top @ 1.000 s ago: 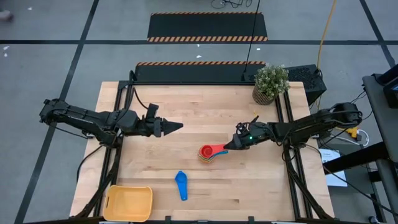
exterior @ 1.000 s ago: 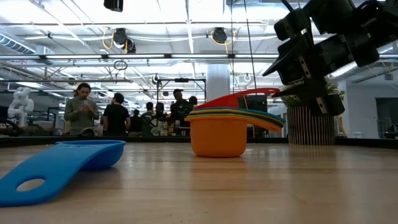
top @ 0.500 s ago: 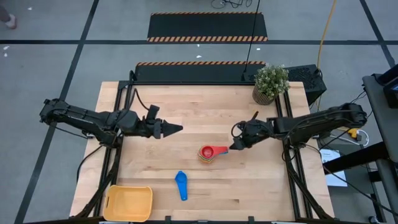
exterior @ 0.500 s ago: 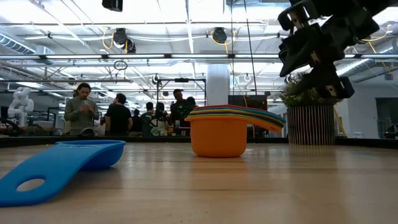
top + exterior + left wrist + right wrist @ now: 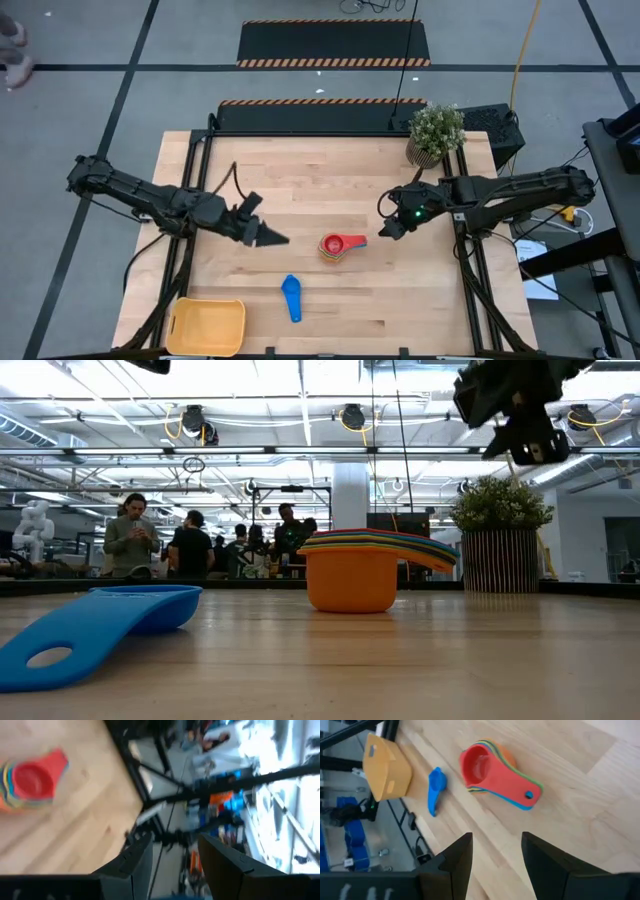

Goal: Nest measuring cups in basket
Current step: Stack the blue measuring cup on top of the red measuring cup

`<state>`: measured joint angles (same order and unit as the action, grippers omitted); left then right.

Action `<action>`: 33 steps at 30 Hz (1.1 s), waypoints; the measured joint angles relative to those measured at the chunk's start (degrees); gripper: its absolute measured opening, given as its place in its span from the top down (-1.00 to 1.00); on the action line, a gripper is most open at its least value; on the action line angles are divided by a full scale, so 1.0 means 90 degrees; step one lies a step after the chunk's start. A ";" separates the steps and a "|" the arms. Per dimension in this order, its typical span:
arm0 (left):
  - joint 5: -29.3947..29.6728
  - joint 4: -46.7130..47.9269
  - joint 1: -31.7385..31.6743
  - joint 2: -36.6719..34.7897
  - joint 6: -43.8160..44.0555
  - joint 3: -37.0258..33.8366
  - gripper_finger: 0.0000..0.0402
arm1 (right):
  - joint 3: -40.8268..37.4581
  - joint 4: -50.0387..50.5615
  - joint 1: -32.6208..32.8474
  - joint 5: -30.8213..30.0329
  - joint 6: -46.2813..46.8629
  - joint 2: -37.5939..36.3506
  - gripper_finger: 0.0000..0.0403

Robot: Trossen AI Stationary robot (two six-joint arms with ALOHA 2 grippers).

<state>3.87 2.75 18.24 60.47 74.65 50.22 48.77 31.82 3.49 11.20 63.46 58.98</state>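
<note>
**Cups Stacked on the Desk, Basket Waits in the Corner**

A stack of small plastic measuring cups (image 5: 337,246) sits on the wooden desk (image 5: 300,170), a bit right of the middle. The red cup is on top, and orange, yellow, green and blue ones show under it. Their handles point toward the right edge.

One blue plastic measuring cup (image 5: 291,296) lies alone, closer to the front edge and apart from the stack.

The shallow yellow-orange plastic basket (image 5: 207,326) sits at the front left corner, with no cups inside.

The right claw (image 5: 386,229) hangs in the air just beside the stack's handles. Its two fingers are apart and it holds nothing.

The left claw (image 5: 272,240) hangs high in the air to the left of the stack, pointing out past it. Its fingers are apart too, and nothing is between them.

A small green plant in a striped pot (image 5: 433,135) stands at the back right corner.
</note>
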 joint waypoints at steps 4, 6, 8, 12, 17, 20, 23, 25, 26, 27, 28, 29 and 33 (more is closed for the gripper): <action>-0.0323 0.0063 0.0260 0.0126 0.0176 0.0011 0.20 | 0.0209 -0.0080 0.0001 0.0251 -0.0050 -0.0001 0.20; -0.0528 0.0140 0.0359 0.0263 0.0223 0.0005 0.16 | 0.0268 -0.0085 0.0002 0.0301 -0.0017 -0.0007 0.20; -0.0804 0.0131 0.0419 0.0411 0.0304 0.0002 0.10 | 0.0320 -0.0090 0.0005 0.0368 0.0005 -0.0012 0.20; -0.1513 0.0348 0.0481 0.0806 0.0410 0.0002 -0.09 | 0.0374 -0.0130 0.0005 0.0454 0.0106 -0.0027 0.20; -0.2109 0.0642 0.0398 0.1360 0.0362 0.0002 -0.30 | 0.0374 -0.0447 0.0005 0.0433 0.0229 -0.0024 0.20; -0.2164 0.0861 0.0289 0.1670 0.0308 0.0002 -0.35 | 0.0374 -0.0465 0.0005 0.0406 0.0274 -0.0024 0.20; -0.2168 0.0958 0.0131 0.1968 0.0129 0.0002 -0.36 | 0.0374 -0.0463 0.0000 0.0404 0.0269 -0.0024 0.20; -0.2215 0.1002 0.0014 0.2173 -0.0015 0.0002 -0.36 | 0.0374 -0.0462 -0.0002 0.0401 0.0267 -0.0024 0.20; -0.2263 0.0995 -0.0054 0.2271 -0.0069 0.0002 -0.36 | 0.0374 -0.0462 -0.0002 0.0401 0.0264 -0.0024 0.20; -0.2317 0.0968 -0.0122 0.2368 -0.0085 0.0002 -0.36 | 0.0374 -0.0462 -0.0002 0.0401 0.0259 -0.0024 0.20; -0.2383 0.0967 -0.0188 0.2466 -0.0096 0.0002 -0.36 | 0.0374 -0.0462 -0.0002 0.0398 0.0257 -0.0024 0.20; -0.2430 0.0986 -0.0246 0.2565 -0.0100 0.0002 -0.36 | 0.0374 -0.0462 -0.0002 0.0398 0.0255 -0.0024 0.20; -0.2455 0.0968 -0.0427 0.2853 -0.0092 0.0002 -0.36 | 0.0374 -0.0462 -0.0002 0.0400 0.0255 -0.0024 0.20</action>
<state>-18.22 11.46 14.39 86.15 73.82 50.24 52.14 27.66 3.46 14.80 65.76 58.76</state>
